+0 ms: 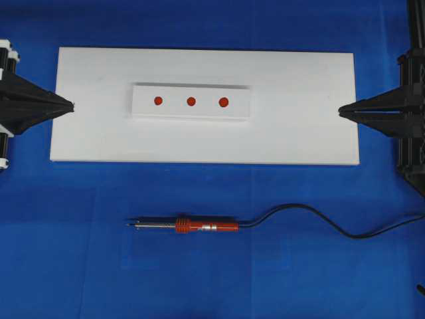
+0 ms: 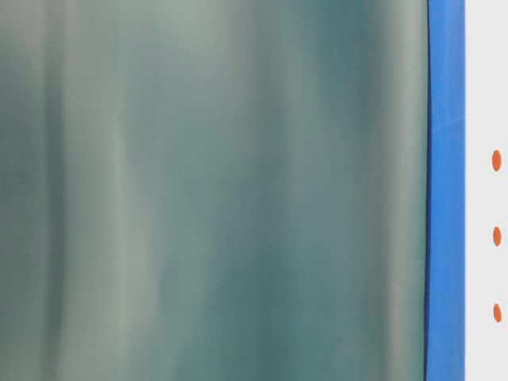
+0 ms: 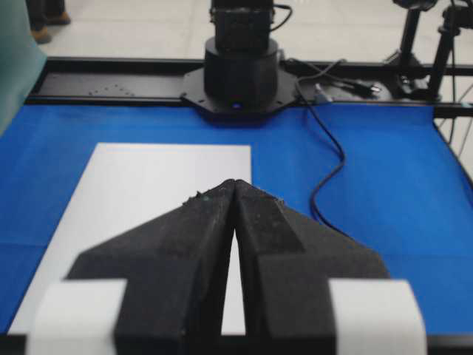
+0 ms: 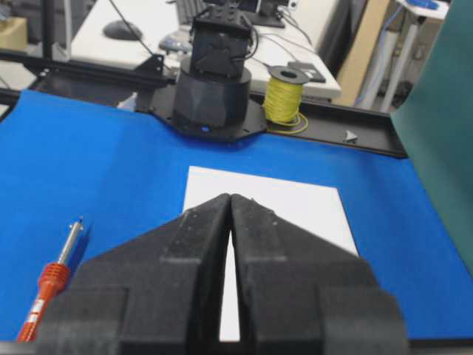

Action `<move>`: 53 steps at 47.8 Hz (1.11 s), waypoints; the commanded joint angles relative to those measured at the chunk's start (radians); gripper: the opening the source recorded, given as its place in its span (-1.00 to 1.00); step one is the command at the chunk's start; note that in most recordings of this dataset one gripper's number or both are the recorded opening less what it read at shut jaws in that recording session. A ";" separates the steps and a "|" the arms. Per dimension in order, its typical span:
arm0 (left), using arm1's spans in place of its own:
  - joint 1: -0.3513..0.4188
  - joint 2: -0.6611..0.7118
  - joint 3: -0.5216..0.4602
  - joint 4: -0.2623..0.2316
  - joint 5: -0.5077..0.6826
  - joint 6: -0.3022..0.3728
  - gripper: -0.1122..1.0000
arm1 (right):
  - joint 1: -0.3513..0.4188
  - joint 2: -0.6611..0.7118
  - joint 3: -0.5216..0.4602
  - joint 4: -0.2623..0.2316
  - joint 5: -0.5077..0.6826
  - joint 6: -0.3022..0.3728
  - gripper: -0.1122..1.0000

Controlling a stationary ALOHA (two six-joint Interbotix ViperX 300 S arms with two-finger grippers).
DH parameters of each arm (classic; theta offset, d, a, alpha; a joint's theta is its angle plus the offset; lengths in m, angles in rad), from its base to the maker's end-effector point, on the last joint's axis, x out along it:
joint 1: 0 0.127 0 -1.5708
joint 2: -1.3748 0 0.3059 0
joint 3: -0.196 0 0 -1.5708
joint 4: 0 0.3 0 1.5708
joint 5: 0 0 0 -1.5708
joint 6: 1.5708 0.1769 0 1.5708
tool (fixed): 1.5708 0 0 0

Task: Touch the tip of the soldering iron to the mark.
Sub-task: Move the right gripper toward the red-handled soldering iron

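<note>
1. Both pincers are closed with nothing between their jaws: the left gripper [image 1: 72,106] points in from the left edge of the white board [image 1: 93,139], its tip at the board's rim, and the right gripper [image 1: 341,111] mirrors it at the right edge. The wrist views confirm it (foam jaws pressed tip to tip on each side, [image 3: 234,183] and [image 4: 230,197]).
2. No readable writing shows on any object.
3. On the board lies a white strip [image 1: 143,106] carrying three red dots in a row; the mark [image 1: 191,102] is the centre one, well apart from both grippers.
4. Below the board, on the blue mat [image 1: 66,232], the soldering iron [image 1: 199,226] lies flat, its tip pointing left and its black cord [image 1: 319,216] trailing off to the right edge.
5. From the right wrist the iron's shaft and red-orange handle [image 4: 46,292] appear at lower left, clear of the jaws.
6. The table-level view is mostly a blurred green sheet [image 2: 214,190], with the dots at its right edge.
</note>
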 commanded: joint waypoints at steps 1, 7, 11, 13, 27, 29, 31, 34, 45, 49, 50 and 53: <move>-0.009 0.006 -0.014 0.000 -0.003 -0.020 -0.80 | 0.006 0.012 -0.029 0.005 0.000 0.015 -0.80; -0.011 0.006 -0.012 0.002 0.012 -0.044 -0.80 | 0.008 0.014 -0.049 0.006 0.048 0.037 -0.91; -0.011 0.006 -0.011 0.000 0.021 -0.048 -0.80 | 0.012 0.015 -0.058 0.006 0.063 0.063 -0.91; -0.009 0.006 -0.009 0.000 0.021 -0.048 -0.80 | 0.015 0.015 -0.060 0.006 0.063 0.072 -0.91; -0.005 0.003 -0.005 0.002 0.020 -0.046 -0.80 | 0.063 0.087 -0.072 0.006 0.044 0.097 -0.85; -0.003 0.003 -0.005 0.002 0.020 -0.046 -0.80 | 0.075 0.106 -0.081 0.008 0.043 0.097 -0.78; 0.000 0.003 -0.003 0.000 0.018 -0.046 -0.80 | 0.089 0.124 -0.092 0.008 0.043 0.098 -0.68; 0.002 0.003 -0.003 0.002 0.017 -0.046 -0.80 | 0.107 0.163 -0.109 0.009 0.043 0.107 -0.45; 0.012 0.003 0.005 0.002 0.015 -0.044 -0.80 | 0.143 0.351 -0.170 0.012 -0.017 0.178 0.75; 0.018 0.003 0.006 0.002 0.015 -0.044 -0.80 | 0.153 0.426 -0.190 0.015 -0.046 0.190 0.83; 0.018 0.003 0.006 0.002 0.015 -0.044 -0.80 | 0.156 0.446 -0.196 0.020 -0.051 0.192 0.80; 0.023 0.003 0.006 0.002 0.015 -0.044 -0.80 | 0.169 0.503 -0.218 0.040 -0.066 0.196 0.78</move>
